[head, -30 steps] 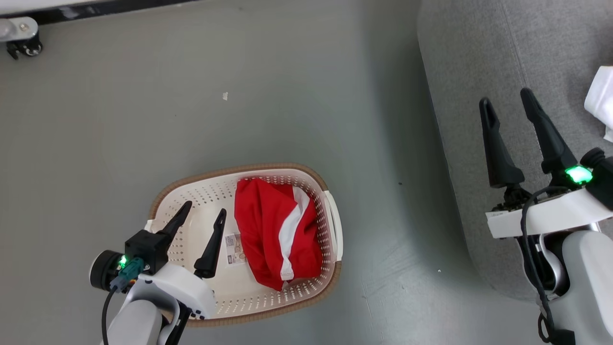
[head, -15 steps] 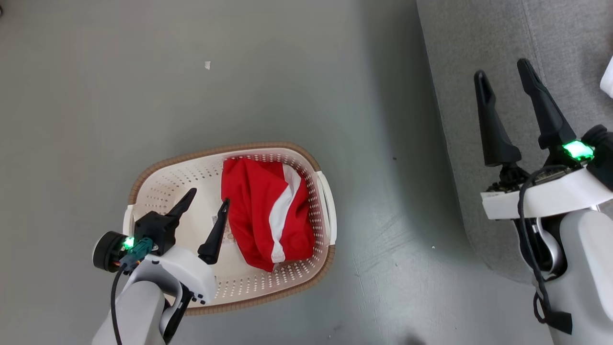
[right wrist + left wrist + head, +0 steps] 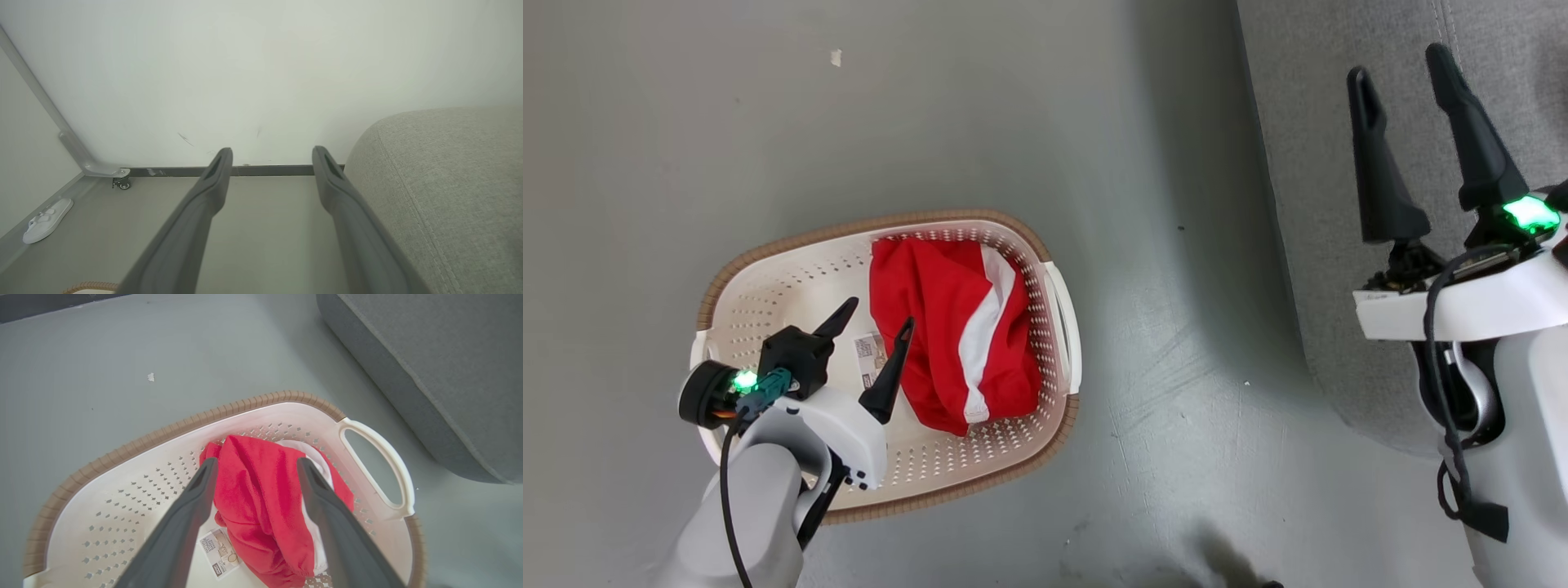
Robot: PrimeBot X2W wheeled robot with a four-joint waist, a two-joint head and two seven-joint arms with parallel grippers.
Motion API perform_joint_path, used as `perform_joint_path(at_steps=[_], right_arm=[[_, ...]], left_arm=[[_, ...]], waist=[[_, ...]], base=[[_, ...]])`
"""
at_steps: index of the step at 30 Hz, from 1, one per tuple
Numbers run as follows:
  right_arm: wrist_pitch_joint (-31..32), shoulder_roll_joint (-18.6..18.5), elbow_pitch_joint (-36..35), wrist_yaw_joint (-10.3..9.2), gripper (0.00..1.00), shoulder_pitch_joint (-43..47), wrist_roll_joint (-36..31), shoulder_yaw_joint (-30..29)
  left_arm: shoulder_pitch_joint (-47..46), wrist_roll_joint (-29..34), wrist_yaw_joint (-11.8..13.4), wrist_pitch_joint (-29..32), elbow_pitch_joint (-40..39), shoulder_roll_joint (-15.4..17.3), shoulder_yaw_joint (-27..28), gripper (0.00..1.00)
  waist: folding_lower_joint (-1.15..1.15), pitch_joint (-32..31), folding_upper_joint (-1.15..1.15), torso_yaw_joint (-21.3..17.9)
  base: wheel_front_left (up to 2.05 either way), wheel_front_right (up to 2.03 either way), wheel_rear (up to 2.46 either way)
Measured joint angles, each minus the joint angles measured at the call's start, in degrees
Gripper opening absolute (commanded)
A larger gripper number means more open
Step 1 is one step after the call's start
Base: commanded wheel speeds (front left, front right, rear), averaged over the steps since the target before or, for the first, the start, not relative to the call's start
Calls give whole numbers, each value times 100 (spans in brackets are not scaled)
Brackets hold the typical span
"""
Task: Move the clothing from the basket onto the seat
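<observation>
A red garment with a white stripe (image 3: 947, 327) (image 3: 261, 498) lies bunched in the right half of the cream perforated basket (image 3: 768, 278) (image 3: 122, 465) on the floor. My left gripper (image 3: 876, 314) (image 3: 255, 465) hangs open above the basket's middle, its fingers empty and aimed at the garment's left edge. A paper label (image 3: 870, 353) (image 3: 218, 549) shows on the basket bottom. The light-grey sofa (image 3: 1307, 163) (image 3: 429, 367) (image 3: 441, 183) fills the right side. My right gripper (image 3: 1398, 65) (image 3: 271, 157) is open and empty over the sofa's left edge. A second garment is out of view.
Bare grey floor (image 3: 931, 122) surrounds the basket, with a small white scrap (image 3: 836, 57) on it. In the right wrist view a white wall, a dark baseboard, a castor (image 3: 121, 183) and a white slipper (image 3: 47, 220) lie at the far left.
The camera has shifted, sliding the whole scene up and left in the head view. My left gripper has drawn closer to the garment. My right gripper stays open beside the sofa.
</observation>
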Motion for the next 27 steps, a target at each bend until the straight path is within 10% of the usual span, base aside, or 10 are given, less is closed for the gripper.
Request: perform_joint_path(at_steps=[27], right_arm=[[0, 88, -354, 0, 100, -550, -46, 131]], left_arm=[[-966, -324, -4, 485, 1217, 185, -250, 100]], waist=[[0, 878, 0, -509]], base=[[0, 0, 0]])
